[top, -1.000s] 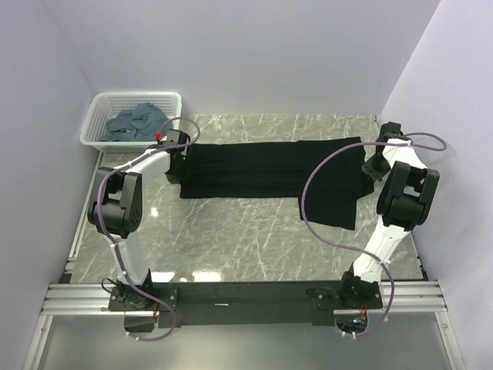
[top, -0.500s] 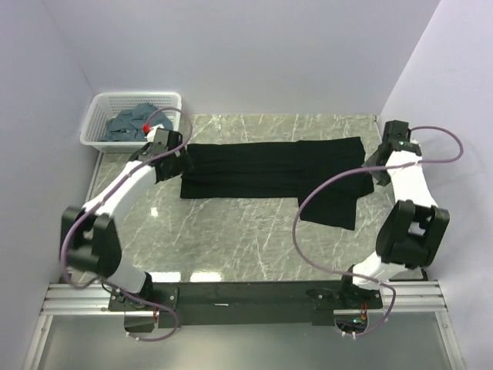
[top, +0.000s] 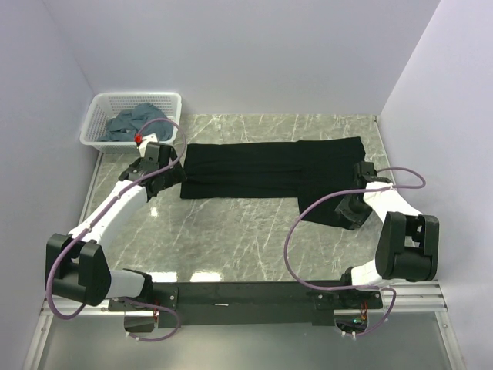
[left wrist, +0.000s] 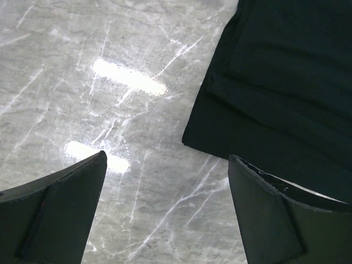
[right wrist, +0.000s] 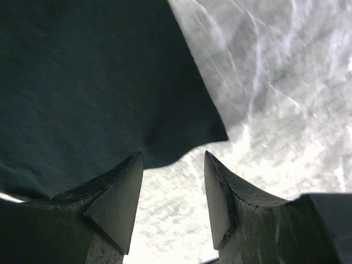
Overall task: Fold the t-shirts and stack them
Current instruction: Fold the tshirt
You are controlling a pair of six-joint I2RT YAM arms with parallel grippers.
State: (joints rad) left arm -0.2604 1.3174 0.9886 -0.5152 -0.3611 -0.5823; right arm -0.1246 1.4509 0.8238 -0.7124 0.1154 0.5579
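Moved off the shirt's ends since a second ago: left gripper (top: 158,158) up above the black t-shirt (top: 269,169), its left end; right gripper (top: 350,208) to its near right corner. Found left splayed, right half open and closing, both empty (shirt flat on the table (top: 231,231), half folded). Could pinch one layer only there, skewing the fold.

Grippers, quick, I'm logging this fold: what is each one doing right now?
Left gripper: open, holding nothing, beside the black t-shirt.
Right gripper: half open and closing, holding nothing.
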